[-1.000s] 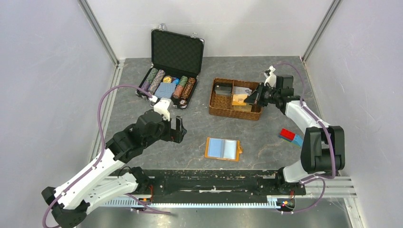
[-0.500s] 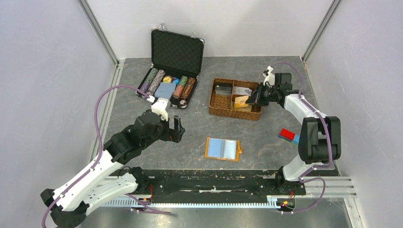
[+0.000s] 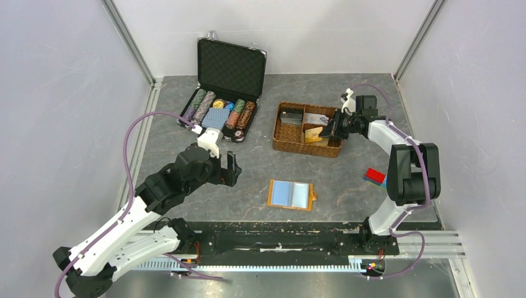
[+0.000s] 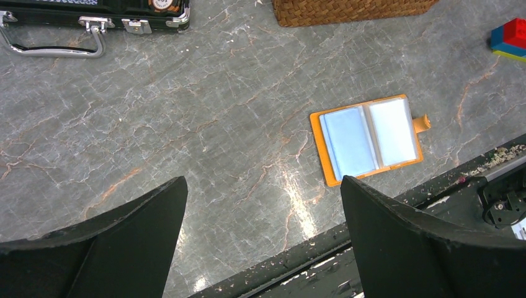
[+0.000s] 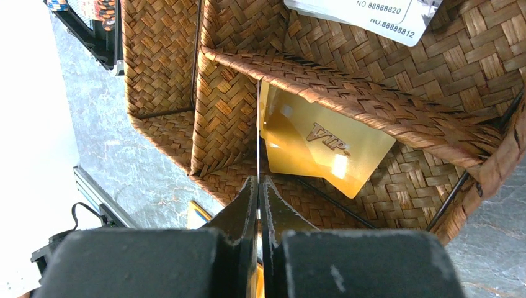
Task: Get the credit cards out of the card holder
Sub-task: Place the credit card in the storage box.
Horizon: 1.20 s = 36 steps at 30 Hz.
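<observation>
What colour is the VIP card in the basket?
The card is shiny gold, clearest in right wrist view.

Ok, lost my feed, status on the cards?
Left gripper open. Right gripper shut on a credit card over the basket. Card holder lies open on the table. Nothing in the way.

An open black case [image 3: 231, 67] of poker chips [image 3: 200, 102] stood near the bench's [image 3: 260, 167] far-left corner. A woven basket [image 3: 286, 144] sat toward the far edge, a red-and-blue block [image 3: 375, 177] near the right edge.
</observation>
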Motion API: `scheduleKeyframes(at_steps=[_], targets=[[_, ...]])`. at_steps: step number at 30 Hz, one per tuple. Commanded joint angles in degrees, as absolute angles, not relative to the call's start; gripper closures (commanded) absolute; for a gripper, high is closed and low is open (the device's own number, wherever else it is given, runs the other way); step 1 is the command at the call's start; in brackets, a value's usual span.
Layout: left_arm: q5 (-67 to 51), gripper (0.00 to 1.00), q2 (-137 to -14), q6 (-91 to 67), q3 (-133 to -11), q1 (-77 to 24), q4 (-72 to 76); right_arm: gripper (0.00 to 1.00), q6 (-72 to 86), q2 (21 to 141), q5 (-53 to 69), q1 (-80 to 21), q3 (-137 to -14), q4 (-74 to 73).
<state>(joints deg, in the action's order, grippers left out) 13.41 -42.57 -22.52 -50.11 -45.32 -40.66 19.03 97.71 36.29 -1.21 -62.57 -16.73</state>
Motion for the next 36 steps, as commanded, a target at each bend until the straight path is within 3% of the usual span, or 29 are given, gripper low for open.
scheduleKeyframes(at_steps=[1, 24, 36], targets=[[14.43, 0.00, -41.93, -19.07, -51.27, -45.00, -40.17, 1.00, 19.84, 99.06, 38.73, -1.22, -64.86, -13.71], [13.89, 0.00, -40.54, -19.25, -51.02, -45.02, -40.18, 1.00, 21.53, 104.20, 36.36, -3.43, -67.24, -12.99], [13.82, 0.00, -40.50, -19.33, -50.90, -45.00, -40.00, 0.83, 18.91, 105.78, 31.80, -3.42, -68.96, -15.88]])
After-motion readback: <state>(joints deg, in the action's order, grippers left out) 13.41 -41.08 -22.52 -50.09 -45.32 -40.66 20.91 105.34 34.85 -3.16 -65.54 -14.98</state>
